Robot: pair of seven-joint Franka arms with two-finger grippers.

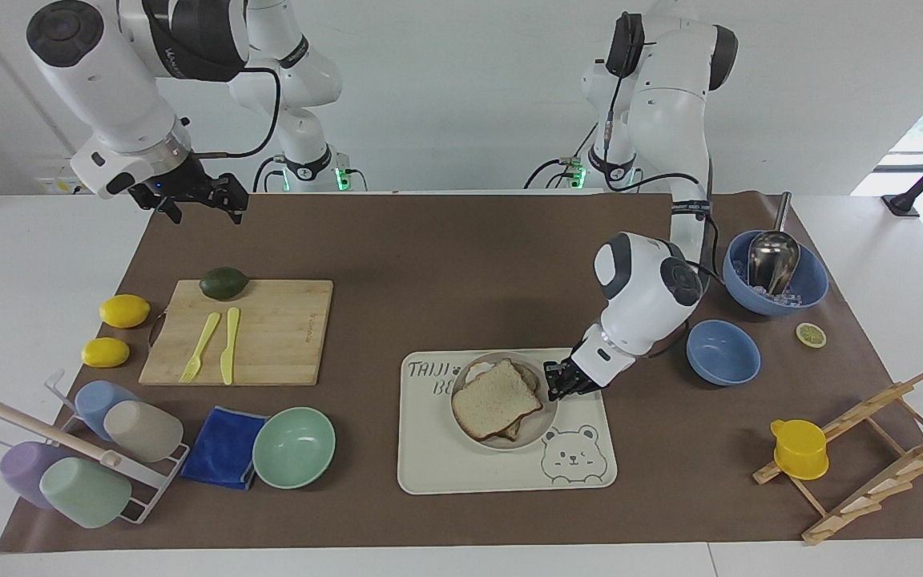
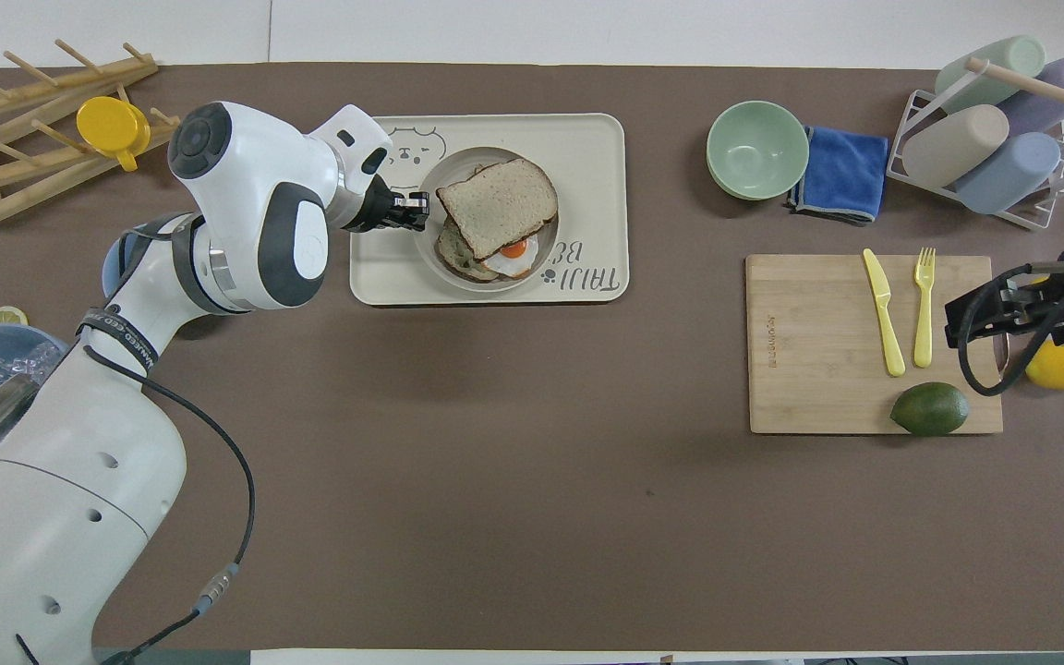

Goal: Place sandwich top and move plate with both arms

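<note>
The sandwich top (image 1: 496, 398) lies on a toast slice with a fried egg (image 2: 513, 254) on the round plate (image 1: 538, 430). The plate is on or just over the middle of the cream bear tray (image 1: 461, 473). My left gripper (image 1: 555, 385) is shut on the plate's rim at the side toward the left arm's end. In the overhead view the left gripper (image 2: 417, 208) touches the plate (image 2: 430, 270) beside the sandwich top (image 2: 498, 205). My right gripper (image 1: 201, 204) waits open and empty, raised over the mat's side at the right arm's end, and it shows in the overhead view (image 2: 980, 323) too.
A mint bowl (image 1: 293, 447), blue cloth (image 1: 223, 446) and cup rack (image 1: 77, 453) stand beside the tray toward the right arm's end. A cutting board (image 1: 269, 332) carries fork, knife and avocado. Two blue bowls (image 1: 722, 351) and a wooden rack (image 1: 862, 457) stand toward the left arm's end.
</note>
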